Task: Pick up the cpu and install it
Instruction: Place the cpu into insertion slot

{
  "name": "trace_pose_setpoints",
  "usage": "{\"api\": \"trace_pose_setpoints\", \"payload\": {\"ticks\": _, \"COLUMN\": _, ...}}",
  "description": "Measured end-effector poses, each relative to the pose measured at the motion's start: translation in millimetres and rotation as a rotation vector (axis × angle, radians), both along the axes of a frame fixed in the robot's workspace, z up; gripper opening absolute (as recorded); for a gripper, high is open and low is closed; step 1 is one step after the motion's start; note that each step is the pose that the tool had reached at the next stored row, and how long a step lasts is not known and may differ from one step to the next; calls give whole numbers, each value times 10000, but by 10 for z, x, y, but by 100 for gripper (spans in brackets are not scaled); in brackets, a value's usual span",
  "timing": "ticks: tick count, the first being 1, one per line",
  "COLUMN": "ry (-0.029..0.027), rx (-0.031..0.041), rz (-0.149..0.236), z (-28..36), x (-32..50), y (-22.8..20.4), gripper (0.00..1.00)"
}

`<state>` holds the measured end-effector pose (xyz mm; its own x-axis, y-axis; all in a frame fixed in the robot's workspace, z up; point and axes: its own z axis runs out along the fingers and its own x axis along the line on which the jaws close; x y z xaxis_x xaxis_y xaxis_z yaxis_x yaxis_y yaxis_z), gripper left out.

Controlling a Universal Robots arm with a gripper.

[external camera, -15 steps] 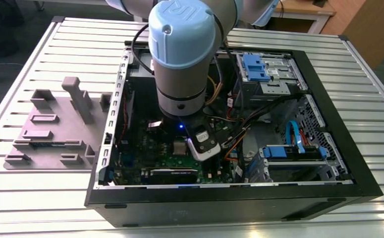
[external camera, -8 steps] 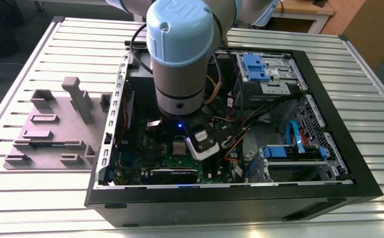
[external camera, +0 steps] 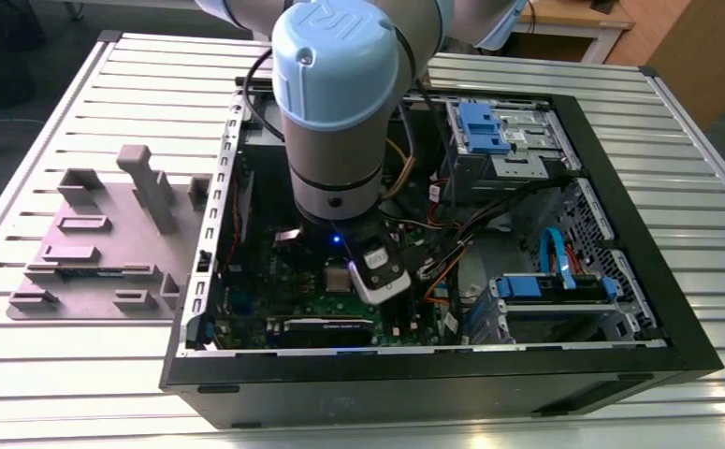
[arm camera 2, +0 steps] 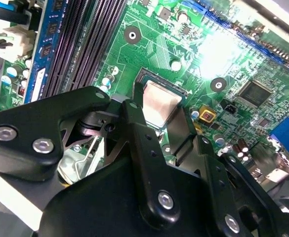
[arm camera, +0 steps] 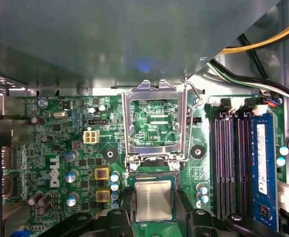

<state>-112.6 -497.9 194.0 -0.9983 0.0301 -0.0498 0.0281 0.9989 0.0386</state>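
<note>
Between your black gripper's (arm camera 2: 165, 116) fingers sits the small flat square silvery-topped cpu (arm camera 2: 159, 102), gripped, face up, level over the green motherboard (arm camera: 65, 148).

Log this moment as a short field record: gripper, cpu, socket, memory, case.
gripper: down inside the case, fingers on either side of the cpu
cpu: silvery square chip, lying flat in the socket seat between the fingers
socket frame: metal load plate swung open, upright beside the cpu
memory: blue stick seated in a slot beside empty dark slots
case: open, lying on the slatted table
</note>
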Motion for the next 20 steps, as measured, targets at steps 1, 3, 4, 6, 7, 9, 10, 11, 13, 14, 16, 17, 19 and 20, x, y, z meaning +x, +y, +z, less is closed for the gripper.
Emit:
{"api": "trace_pose_setpoints", "payload": {"ticks": 1, "ry": 0, "rx": -7, "rz": 0, "z": -2, "x": 0, "y": 0, "gripper": 47}}
{"api": "trace_pose_setpoints", "payload": {"ticks": 3, "ry": 0, "rx": -20, "rz": 0, "z": -7, "x": 1, "y": 0, "gripper": 47}}
{"api": "trace_pose_setpoints", "payload": {"ticks": 4, "ry": 0, "rx": -28, "rz": -1, "z": -8, "x": 2, "y": 0, "gripper": 47}}
{"api": "trace_pose_setpoints", "payload": {"ticks": 6, "ry": -1, "rx": -47, "rz": 0, "z": -10, "x": 9, "y": 0, "gripper": 47}}
{"api": "trace_pose_setpoints", "payload": {"ticks": 7, "ry": -1, "rx": -57, "rz": 0, "z": -10, "x": 13, "y": 0, "gripper": 47}}
{"api": "trace_pose_setpoints", "payload": {"ticks": 9, "ry": -2, "rx": -75, "rz": 0, "z": -11, "x": 22, "y": 0, "gripper": 47}}
{"api": "trace_pose_setpoints", "payload": {"ticks": 10, "ry": 0, "rx": -85, "rz": 0, "z": -10, "x": 26, "y": 0, "gripper": 47}}
{"api": "trace_pose_setpoints", "payload": {"ticks": 11, "ry": 0, "rx": -90, "rz": 0, "z": -10, "x": 29, "y": 0, "gripper": 47}}
{"api": "trace_pose_setpoints", "payload": {"ticks": 13, "ry": 0, "rx": -92, "rz": -1, "z": -10, "x": 29, "y": 0, "gripper": 47}}
{"api": "trace_pose_setpoints", "payload": {"ticks": 14, "ry": -1, "rx": -96, "rz": -1, "z": -10, "x": 30, "y": 0, "gripper": 47}}
{"api": "trace_pose_setpoints", "payload": {"ticks": 16, "ry": -1, "rx": -109, "rz": -2, "z": -11, "x": 35, "y": 1, "gripper": 47}}
{"api": "trace_pose_setpoints", "payload": {"ticks": 17, "ry": 0, "rx": -115, "rz": -6, "z": -11, "x": 38, "y": 0, "gripper": 47}}
{"api": "trace_pose_setpoints", "payload": {"ticks": 19, "ry": 0, "rx": -131, "rz": -29, "z": -12, "x": 47, "y": 0, "gripper": 47}}
{"api": "trace_pose_setpoints", "payload": {"ticks": 20, "ry": 0, "rx": -138, "rz": -46, "z": -12, "x": 52, "y": 1, "gripper": 47}}
